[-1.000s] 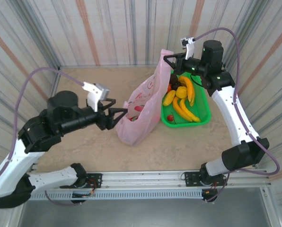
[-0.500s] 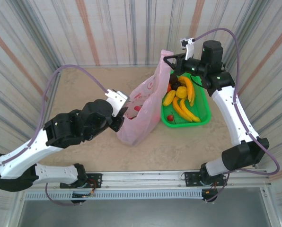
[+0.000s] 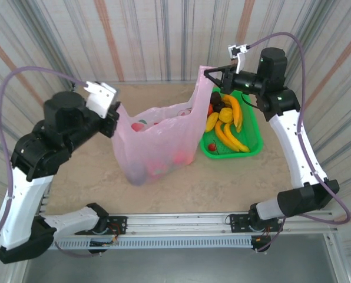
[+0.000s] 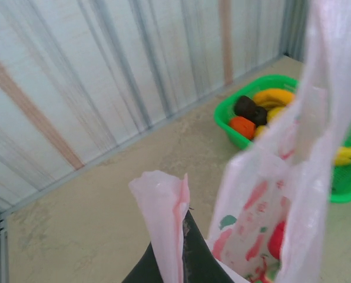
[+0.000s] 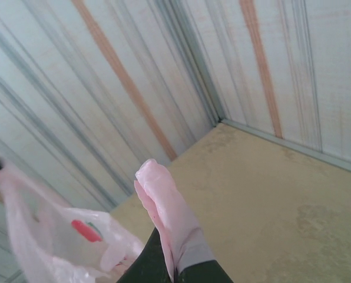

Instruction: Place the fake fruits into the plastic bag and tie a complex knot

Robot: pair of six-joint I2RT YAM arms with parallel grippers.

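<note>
While the plastic bag borders the tray, bare table lies nearer.

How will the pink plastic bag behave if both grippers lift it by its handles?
The plastic bag is probably floppy: it sags between the left gripper and the right gripper. Its thin handle crumples in the grip, so it may slip. The fruits inside likely pull its bottom down.

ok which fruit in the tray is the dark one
The dark purple piece at the green tray's far left corner, with a second dark one beside it; the others are yellow, orange or red.
</note>
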